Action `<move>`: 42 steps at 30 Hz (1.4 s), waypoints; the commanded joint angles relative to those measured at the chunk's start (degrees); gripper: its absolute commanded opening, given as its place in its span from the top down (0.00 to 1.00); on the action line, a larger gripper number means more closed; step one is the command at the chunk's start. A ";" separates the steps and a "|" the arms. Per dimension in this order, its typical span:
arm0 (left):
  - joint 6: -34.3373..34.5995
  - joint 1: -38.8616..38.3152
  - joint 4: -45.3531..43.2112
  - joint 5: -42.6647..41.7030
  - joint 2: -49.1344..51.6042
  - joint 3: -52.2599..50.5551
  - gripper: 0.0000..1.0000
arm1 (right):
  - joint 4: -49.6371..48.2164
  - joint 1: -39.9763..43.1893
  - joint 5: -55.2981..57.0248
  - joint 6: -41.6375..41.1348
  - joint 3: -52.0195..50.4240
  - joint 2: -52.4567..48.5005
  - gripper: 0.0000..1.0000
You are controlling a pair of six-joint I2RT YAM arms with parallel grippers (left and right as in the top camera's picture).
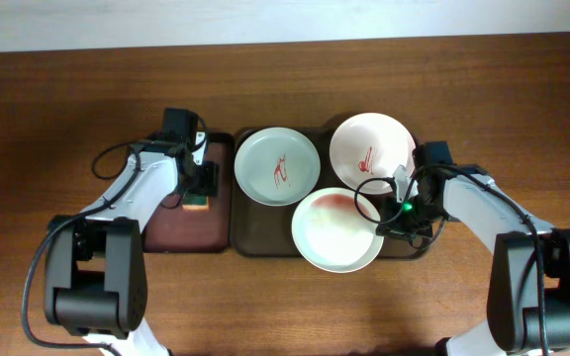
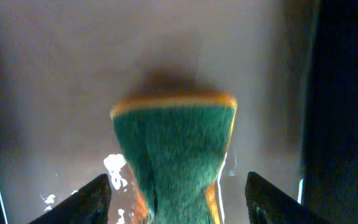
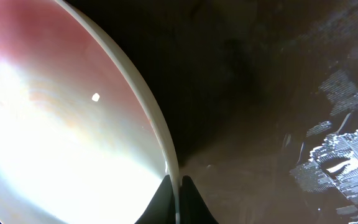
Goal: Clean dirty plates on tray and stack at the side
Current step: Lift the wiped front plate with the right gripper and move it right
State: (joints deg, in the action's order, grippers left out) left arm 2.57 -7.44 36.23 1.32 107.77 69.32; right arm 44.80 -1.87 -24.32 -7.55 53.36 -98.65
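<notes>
The right pincer [image 3: 179,198], closed on the right rim of the front plate [image 1: 336,232], holds it at the near edge of the tray [image 1: 255,235]; the left pincer [image 1: 198,183], open around a sponge [image 2: 176,149], hangs over the maroon tray [image 1: 181,232], so the plate lies to its right.

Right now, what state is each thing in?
Front plate: faint pink smear, rim pinched by right hand.
Left plate: red smear, unwiped.
Back-right plate: red smear, unwiped.
Sponge: between left hand fingers, not gripped.
Tray: all three plates over it.
</notes>
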 commanded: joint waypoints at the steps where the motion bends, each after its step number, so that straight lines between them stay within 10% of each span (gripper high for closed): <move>1: -0.46 -0.17 -2.82 -0.09 -1.60 1.03 0.31 | 0.17 -0.37 0.09 0.00 0.13 -0.39 0.96; 6: -0.46 -0.17 -4.94 -0.11 2.10 1.01 0.36 | 0.20 -0.37 0.09 0.00 0.13 -0.39 0.96; 9: -0.46 -0.17 -6.29 -0.33 2.12 1.14 1.00 | 0.20 -0.37 0.09 0.00 0.13 -0.39 0.96; 14: -0.46 -0.17 -4.31 -0.48 -0.15 1.29 1.00 | 0.81 -0.37 0.09 0.26 0.20 0.96 0.96; 15: -0.46 -0.17 -3.26 -0.48 -2.89 1.42 0.40 | 0.90 -0.37 0.59 0.24 0.33 2.58 0.96; 19: -0.44 -0.17 5.03 -3.61 -7.85 1.40 0.02 | 1.14 -0.37 4.09 1.33 0.33 9.35 0.96; 28: -0.44 -0.17 9.35 -3.72 -7.76 1.31 0.01 | 4.42 -2.12 27.02 1.31 5.97 22.23 0.96; 42: -0.46 -0.17 9.20 -3.72 -7.74 1.31 0.00 | -2.40 -37.48 78.09 3.30 7.41 17.46 0.96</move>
State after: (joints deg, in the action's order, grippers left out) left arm 2.57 -7.44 45.50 -1.56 100.60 70.35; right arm 43.00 -37.69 45.39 -5.74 59.46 -79.88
